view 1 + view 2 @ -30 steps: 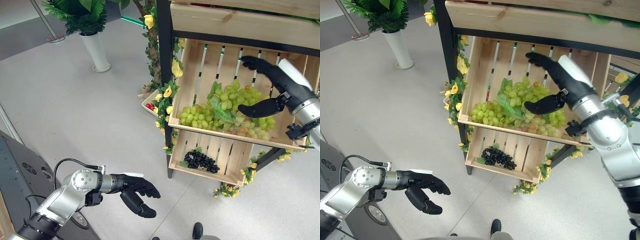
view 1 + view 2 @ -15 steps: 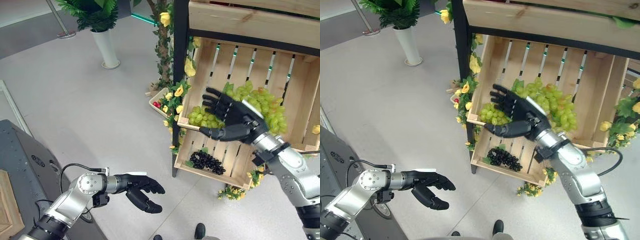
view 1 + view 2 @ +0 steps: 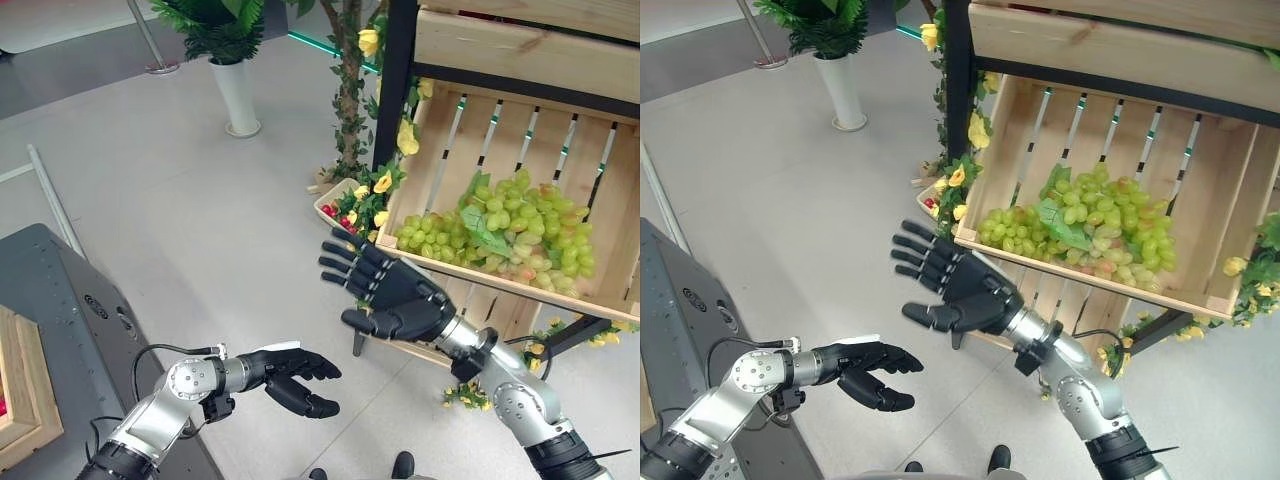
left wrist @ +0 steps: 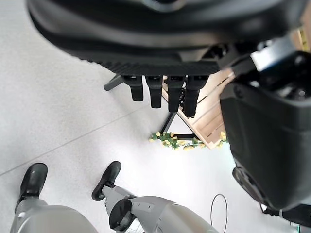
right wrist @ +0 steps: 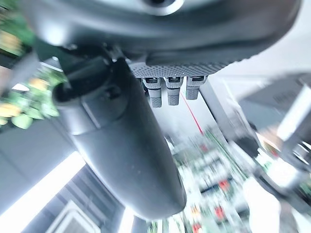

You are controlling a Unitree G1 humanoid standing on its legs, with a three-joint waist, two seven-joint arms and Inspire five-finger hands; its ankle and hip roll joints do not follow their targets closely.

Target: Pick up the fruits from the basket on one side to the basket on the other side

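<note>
Dark right hand (image 3: 395,295) spread wide, fingers apart, empty, at 9 o'clock of slatted wooden crate (image 3: 520,170) holding green grape bunches (image 3: 500,235). Dark left hand (image 3: 285,375) relaxed, empty, at 7 o'clock. No legible writing.

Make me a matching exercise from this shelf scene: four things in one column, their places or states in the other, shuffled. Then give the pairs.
Things:
1. green grapes
2. right hand
3. left hand
4. white planter

Places or states:
A. high over the floor, fingers relaxed, holding nothing
B. standing on the floor beyond the shelf
C. heaped in the wooden crate
D. spread open in front of the crate's near corner, holding nothing

Pairs: 1-C, 2-D, 3-A, 4-B
</note>
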